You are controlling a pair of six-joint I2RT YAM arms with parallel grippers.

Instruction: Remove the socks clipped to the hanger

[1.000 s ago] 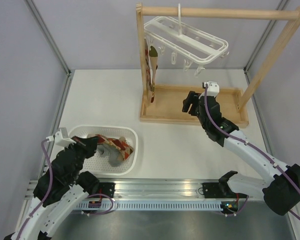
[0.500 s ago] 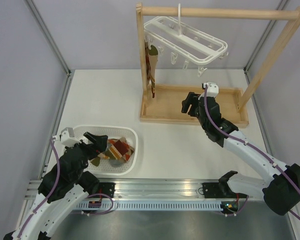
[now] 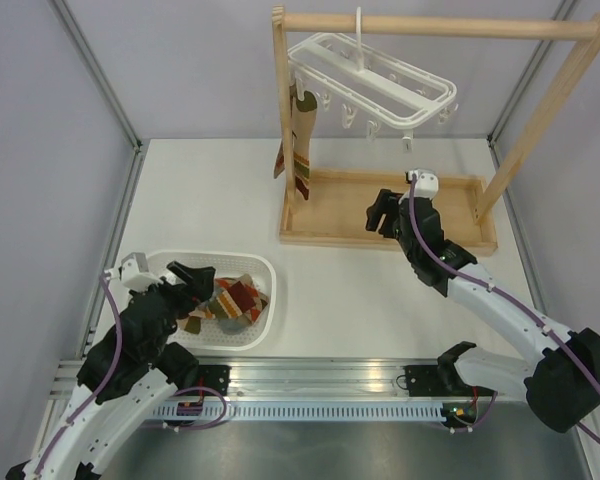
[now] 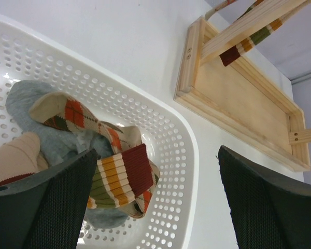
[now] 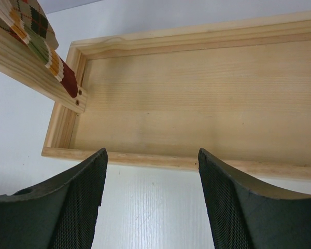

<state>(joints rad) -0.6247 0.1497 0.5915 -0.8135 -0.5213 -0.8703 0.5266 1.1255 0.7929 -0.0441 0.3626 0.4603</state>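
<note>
Just now the left tool [image 3: 190, 288] has been opened and a patterned sock [image 4: 122, 179] released into the basket [image 3: 267, 268] at the near left corner of the desk [image 3: 210, 190], so the last two socks are left clipped to the hanger [image 3: 380, 70] at the far edge, with the right tool [image 3: 385, 213] held open and empty.

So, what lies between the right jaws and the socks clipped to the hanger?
Only the wooden tray, its floor bare, lies between the right jaws and the socks. The right wrist view shows this.
</note>
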